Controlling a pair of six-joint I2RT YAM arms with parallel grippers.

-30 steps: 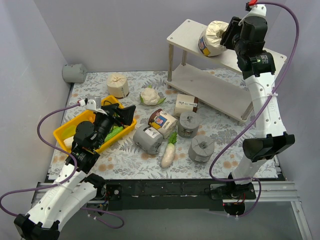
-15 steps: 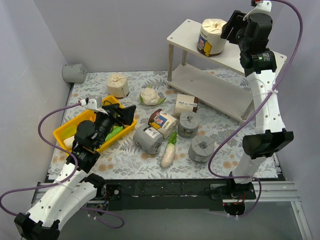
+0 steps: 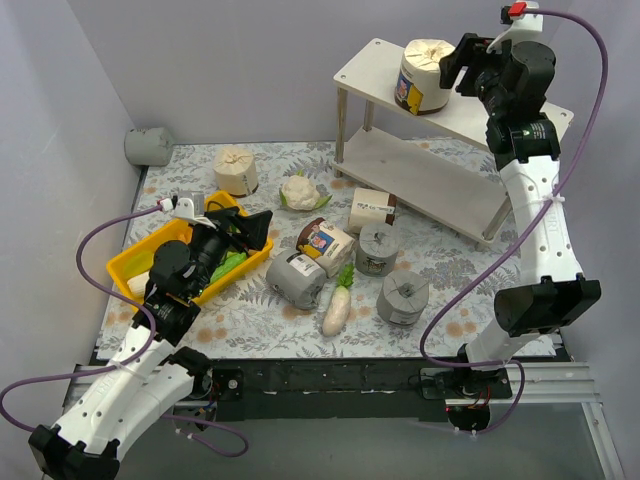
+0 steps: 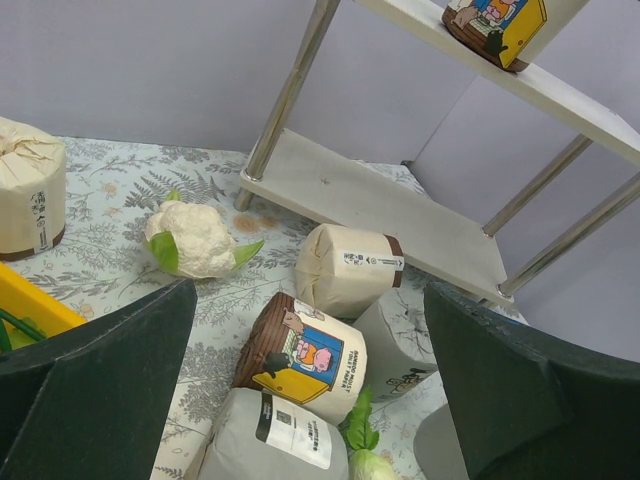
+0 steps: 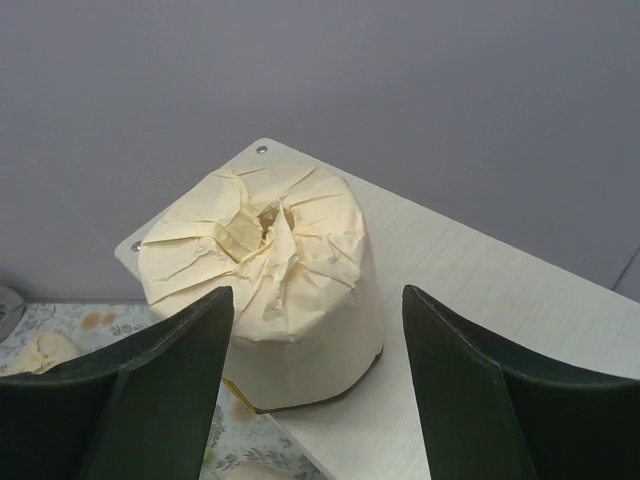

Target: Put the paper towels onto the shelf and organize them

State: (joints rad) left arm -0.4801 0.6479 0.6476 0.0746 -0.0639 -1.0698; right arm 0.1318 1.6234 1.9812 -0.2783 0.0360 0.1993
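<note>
Released since the earlier frame: the right gripper [image 3: 450, 66] has let go of a labelled cream roll [image 3: 424, 75], which was tilted in its jaws and now stands upright on the shelf's top board. The gripper is just to the roll's right, jaws parted and clear of it.

- Bench [image 3: 450, 290]: floral cover, carrying everything below.
- Shelf [image 3: 470, 112]: two pale boards on thin metal legs, at the far right. The lower board is bare.
- Left gripper [image 3: 243, 226]: well to the left of the shelf, over the yellow tray [image 3: 125, 258], jaws wide, holding nothing.
- Paper towels off the shelf, all on its left or near side:
  - cream roll upright [image 3: 236, 170]
  - cream roll on its side [image 3: 372, 210], just in front of the lower board
  - labelled cream roll on its side [image 3: 325, 243]
  - grey rolls [image 3: 296, 278], [image 3: 377, 248] and [image 3: 404, 297]
  - a fourth grey roll [image 3: 148, 146], far left against the wall
- Cauliflower [image 3: 300, 190]: left of the shelf.
- Radish [image 3: 336, 310]: in front of the shelf, among the grey rolls.
</note>
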